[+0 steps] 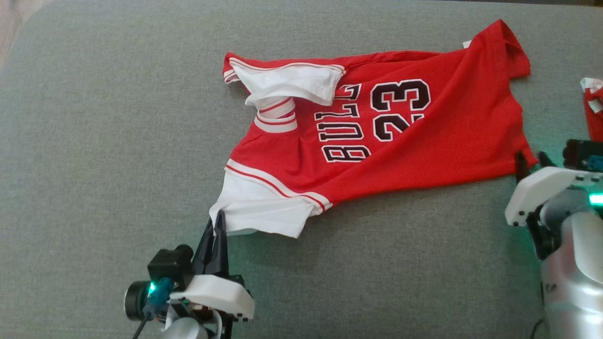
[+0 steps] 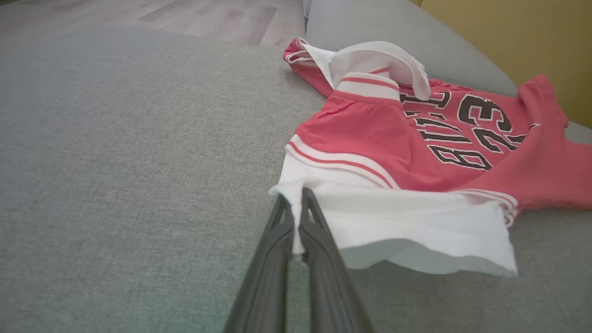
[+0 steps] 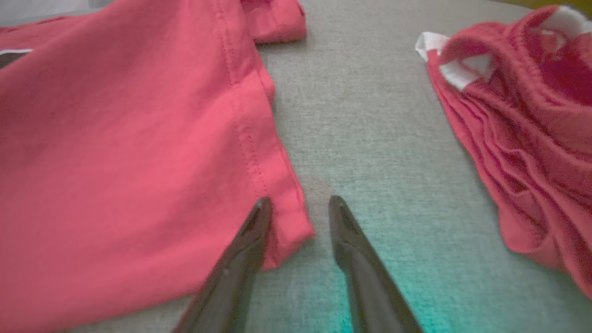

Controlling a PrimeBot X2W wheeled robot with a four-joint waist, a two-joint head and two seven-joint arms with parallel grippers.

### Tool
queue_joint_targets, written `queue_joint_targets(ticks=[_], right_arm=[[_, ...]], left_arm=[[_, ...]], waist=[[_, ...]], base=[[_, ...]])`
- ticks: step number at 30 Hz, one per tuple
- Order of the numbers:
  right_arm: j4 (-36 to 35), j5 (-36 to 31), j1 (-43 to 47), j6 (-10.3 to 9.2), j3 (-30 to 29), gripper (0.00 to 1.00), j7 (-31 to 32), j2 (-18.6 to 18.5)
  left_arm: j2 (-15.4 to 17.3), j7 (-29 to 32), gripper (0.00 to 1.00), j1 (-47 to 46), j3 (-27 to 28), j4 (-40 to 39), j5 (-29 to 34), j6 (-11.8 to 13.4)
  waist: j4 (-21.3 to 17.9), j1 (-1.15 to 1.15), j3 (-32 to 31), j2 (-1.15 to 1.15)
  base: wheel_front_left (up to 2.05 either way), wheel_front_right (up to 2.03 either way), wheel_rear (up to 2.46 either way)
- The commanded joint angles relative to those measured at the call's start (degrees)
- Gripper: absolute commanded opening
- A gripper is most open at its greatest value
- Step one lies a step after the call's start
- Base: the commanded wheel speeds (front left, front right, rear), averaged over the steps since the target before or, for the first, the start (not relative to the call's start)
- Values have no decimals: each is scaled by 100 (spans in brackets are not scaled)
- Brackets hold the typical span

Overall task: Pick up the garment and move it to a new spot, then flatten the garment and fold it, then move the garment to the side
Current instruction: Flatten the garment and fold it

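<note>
1. One red jersey (image 1: 400, 141) with white sleeves and the number 23 lies spread but partly rumpled on the grey fabric surface (image 1: 103, 155), number side up
2. Left claw (image 1: 219, 217): fingers closed together on the edge of the near white sleeve (image 1: 264, 212), pinching the cloth
3. Right claw (image 3: 298, 203): fingers parted at the jersey's hem corner, one finger over the red cloth, the other over bare surface; nothing gripped
4. Second red garment (image 3: 522, 138): lies bunched beside the right claw, apart from the jersey
</note>
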Motion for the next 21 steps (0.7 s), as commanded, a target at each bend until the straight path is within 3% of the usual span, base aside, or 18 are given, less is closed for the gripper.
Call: queue_joint_targets(ticks=[1,3,12,21], right_arm=[[53,115,-79,-4,232,21,151,-40],[93,251,-86,-4,312,1,227,-13],[-503,929,-47,-4,713,0,-22,28],[-2327,1378,166,-4,810,0,-195,-63]], left_arm=[[116,-93,0,-220,260,-206,18,52],[121,-111,0,-226,277,-233,8,59],[268,-156,0,-449,398,-547,17,22],[824,183,0,-1173,656,-1552,246,14]], waist=[[-14,0,-17,0],[-41,0,-55,0],[-208,0,-412,0],[-385,0,-1107,0]], base=[[0,0,0],[0,0,0],[0,0,0],[0,0,0]])
